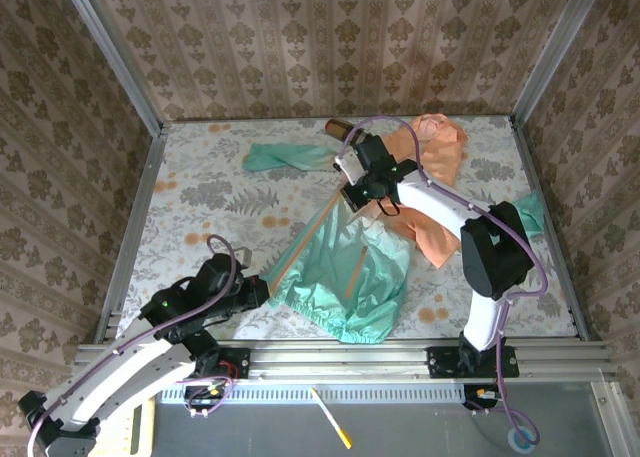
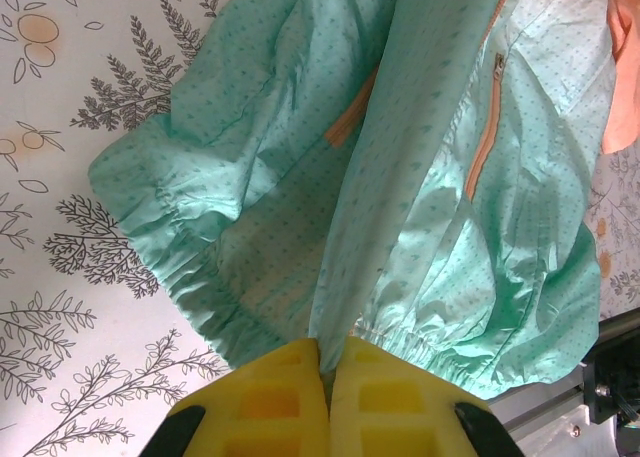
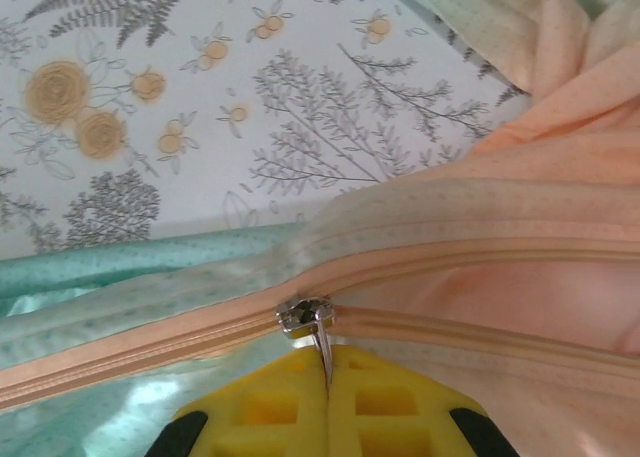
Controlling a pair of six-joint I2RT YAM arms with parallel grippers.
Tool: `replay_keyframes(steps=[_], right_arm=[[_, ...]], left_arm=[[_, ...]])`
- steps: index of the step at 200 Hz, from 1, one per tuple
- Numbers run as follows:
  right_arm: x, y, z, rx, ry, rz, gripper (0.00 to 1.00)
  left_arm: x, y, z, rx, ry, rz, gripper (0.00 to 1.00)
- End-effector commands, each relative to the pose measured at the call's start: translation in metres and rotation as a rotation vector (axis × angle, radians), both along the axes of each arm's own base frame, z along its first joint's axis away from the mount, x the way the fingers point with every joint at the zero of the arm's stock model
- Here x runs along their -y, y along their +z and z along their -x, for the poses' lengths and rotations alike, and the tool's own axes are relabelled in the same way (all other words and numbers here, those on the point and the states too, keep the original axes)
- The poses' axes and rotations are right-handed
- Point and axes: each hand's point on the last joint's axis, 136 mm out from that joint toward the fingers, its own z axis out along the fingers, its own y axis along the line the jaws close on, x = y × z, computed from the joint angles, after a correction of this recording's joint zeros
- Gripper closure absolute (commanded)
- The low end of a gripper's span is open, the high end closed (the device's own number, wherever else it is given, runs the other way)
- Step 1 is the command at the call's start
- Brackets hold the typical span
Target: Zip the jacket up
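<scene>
**Zipper sitting near mid-front, peach upper part waiting to be closed**

You are working on the thin fabric jacket (image 1: 350,267), peach-orange up top and fading to mint green. It is lying on the floral-printed table (image 1: 200,177), running from the table's centre out toward 1 o'clock. Your left gripper (image 2: 328,362) is pinching the gathered mint-green hem (image 2: 420,347) with its yellow pads fully together, anchoring the jacket's 6 o'clock end. Your right gripper (image 3: 328,377) is clamping the small metal pull tab (image 3: 323,342) of the silver zipper slider (image 3: 303,315), pads fully closed on it.

In the right wrist view the peach tapes are running as one joined band at 9 o'clock of the slider and are splitting into two at 3 o'clock. By my reckoning the mint lower part is zipped and the peach stretch up to the collar is left to do.

The fabric ahead of the slider is lying in folds, which could be snagging the teeth as you pull. A mint-green sleeve (image 1: 285,157) is trailing off toward 10 o'clock, well clear of the zip line. A small brown striped cylinder (image 1: 335,129) is lying at 12 o'clock, near the right arm. A white-and-yellow stick (image 1: 330,417) is resting off the table at 6 o'clock, between the arm bases.
</scene>
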Motion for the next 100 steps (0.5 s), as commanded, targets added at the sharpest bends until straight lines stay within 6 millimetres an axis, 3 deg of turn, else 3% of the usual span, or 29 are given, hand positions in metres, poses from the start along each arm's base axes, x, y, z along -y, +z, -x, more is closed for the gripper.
replay_keyframes(steps=[1, 100], right_arm=[[0.026, 0.002, -0.030, 0.036, -0.073, 0.041, 1.00], [0.071, 0.005, -0.066, 0.049, -0.195, 0.030, 1.00]], left_arm=[[-0.008, -0.001, 0.010, -0.035, -0.026, -0.030, 1.00], [-0.033, 0.000, 0.004, -0.063, 0.074, -0.087, 1.00]])
